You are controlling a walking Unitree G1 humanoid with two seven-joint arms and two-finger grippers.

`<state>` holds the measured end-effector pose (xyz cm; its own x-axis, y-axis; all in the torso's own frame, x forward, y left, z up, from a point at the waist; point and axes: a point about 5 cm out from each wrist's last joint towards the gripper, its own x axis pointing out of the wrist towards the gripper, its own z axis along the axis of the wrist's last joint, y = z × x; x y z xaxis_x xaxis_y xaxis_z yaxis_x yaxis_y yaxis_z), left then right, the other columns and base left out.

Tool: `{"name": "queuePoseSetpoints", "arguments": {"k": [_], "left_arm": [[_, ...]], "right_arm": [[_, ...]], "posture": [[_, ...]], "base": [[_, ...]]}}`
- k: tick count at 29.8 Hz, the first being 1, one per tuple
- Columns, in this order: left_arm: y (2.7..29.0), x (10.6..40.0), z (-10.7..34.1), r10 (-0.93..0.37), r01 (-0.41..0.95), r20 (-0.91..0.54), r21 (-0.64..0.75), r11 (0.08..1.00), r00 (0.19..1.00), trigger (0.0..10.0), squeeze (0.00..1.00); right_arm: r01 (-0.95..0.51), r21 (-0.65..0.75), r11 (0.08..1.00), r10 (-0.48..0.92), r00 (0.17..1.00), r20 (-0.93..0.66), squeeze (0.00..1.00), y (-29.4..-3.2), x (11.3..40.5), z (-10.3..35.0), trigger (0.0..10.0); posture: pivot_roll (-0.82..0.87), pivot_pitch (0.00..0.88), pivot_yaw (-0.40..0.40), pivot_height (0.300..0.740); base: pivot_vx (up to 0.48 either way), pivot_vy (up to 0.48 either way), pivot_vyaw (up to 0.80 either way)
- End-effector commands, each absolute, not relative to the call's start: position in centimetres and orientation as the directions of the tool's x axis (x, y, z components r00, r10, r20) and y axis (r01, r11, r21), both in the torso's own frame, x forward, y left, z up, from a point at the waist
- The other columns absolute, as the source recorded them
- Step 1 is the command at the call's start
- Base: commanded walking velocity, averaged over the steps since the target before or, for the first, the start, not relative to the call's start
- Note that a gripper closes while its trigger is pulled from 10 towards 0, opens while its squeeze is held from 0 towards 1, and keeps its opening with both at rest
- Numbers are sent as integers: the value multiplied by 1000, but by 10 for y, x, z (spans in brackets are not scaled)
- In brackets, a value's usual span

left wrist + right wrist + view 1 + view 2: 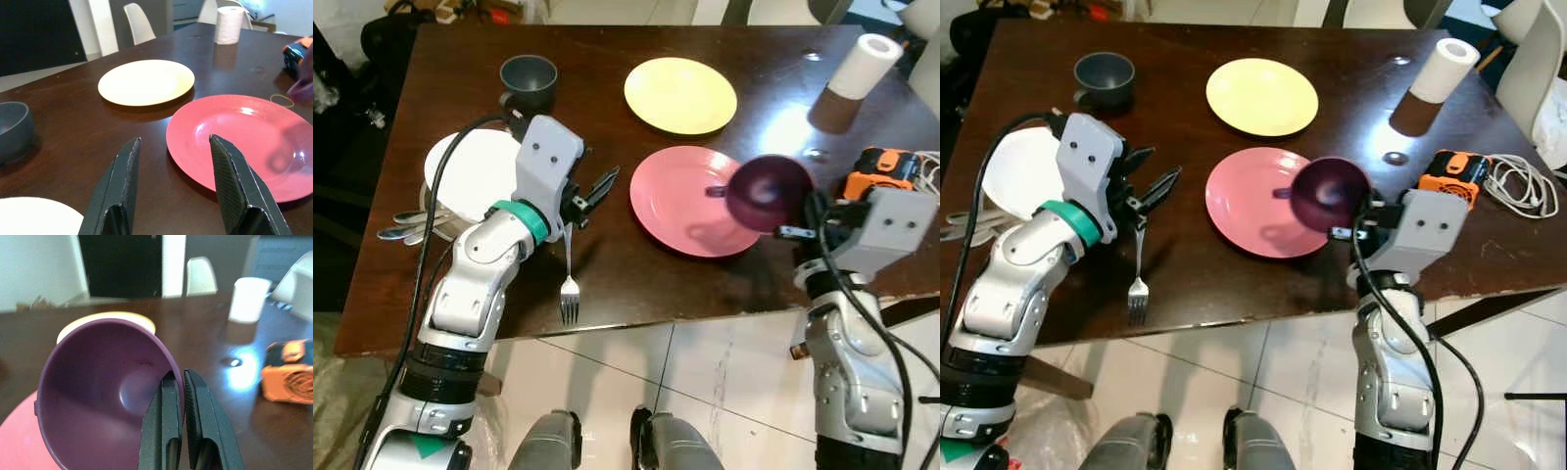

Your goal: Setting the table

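My right gripper [177, 377] is shut on the rim of a purple cup [769, 193]. It holds the cup tilted in the air over the right edge of a pink plate [690, 201]. My left gripper [173, 139] is open with nothing between its fingers, low over the table just left of the pink plate. A silver fork [569, 284] lies below that wrist, tines toward the front edge. Farther back sits a yellow plate [680, 95]. A white plate [470, 174] lies at the left, partly hidden by my left arm.
A grey cup [529, 83] stands at the back left. Several pieces of cutlery [406, 227] lie by the white plate near the table's left edge. A paper towel roll [865, 64] stands back right, with an orange device [1454, 174] and white cables [1523, 186] near it.
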<state>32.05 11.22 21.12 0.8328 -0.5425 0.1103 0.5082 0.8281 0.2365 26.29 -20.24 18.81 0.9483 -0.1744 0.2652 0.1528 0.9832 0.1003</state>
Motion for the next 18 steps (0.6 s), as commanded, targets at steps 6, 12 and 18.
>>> {"name": "queuePoseSetpoints", "arguments": {"k": [6,12,18], "left_arm": [[107,327,206,-514,486,104,212,848,851,10000,0],[106,328,206,-506,479,102,209,853,856,10000,0],[106,329,206,-504,476,104,212,853,857,10000,0]], "right_arm": [[247,99,964,-265,927,265,0,-221,265,196,10000],[285,72,956,-294,923,249,0,-222,266,193,10000],[278,104,955,-295,925,239,0,-221,265,192,10000]], "posture": [[90,77,6,740],[91,71,2,740],[89,69,1,740]], "base": [[0,0,0],[0,0,-603],[0,0,-800]]}}
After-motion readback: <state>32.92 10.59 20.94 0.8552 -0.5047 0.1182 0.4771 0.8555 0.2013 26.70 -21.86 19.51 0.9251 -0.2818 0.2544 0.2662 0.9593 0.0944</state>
